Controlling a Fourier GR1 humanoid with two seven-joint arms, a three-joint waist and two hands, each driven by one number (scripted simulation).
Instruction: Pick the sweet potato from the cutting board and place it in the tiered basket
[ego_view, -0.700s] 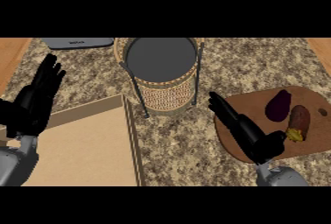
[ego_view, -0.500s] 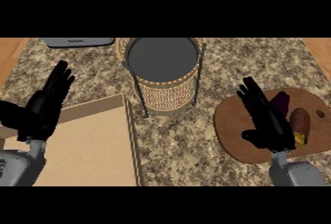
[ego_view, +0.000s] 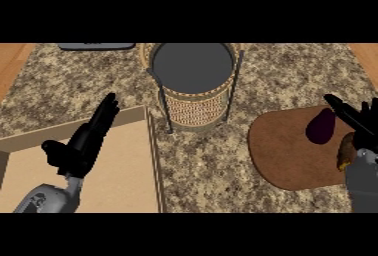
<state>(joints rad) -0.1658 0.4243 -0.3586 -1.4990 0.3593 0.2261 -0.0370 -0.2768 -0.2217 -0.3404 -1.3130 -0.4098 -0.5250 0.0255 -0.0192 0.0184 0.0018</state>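
Note:
The sweet potato (ego_view: 344, 156), orange-brown, lies at the right end of the round brown cutting board (ego_view: 288, 150), partly hidden behind my right wrist. A dark purple eggplant (ego_view: 321, 125) lies beside it on the board. My right hand (ego_view: 362, 129) is open at the view's right edge, its straight fingers pointing up-left just above the sweet potato and right of the eggplant. The tiered basket (ego_view: 196, 107), wicker with a grey top tier, stands at the counter's middle back. My left hand (ego_view: 85, 142) is open at the left, holding nothing.
A flat tan board (ego_view: 111, 180) with a raised rim lies at the front left under my left hand. A grey object (ego_view: 96, 46) shows at the back left edge. Speckled stone counter (ego_view: 207, 165) runs between the tan board and the cutting board.
My right hand has slid right across the cutting board, uncovering the eggplant, and now sits by the sweet potato at the view's edge. My left hand has drifted right and slightly forward.

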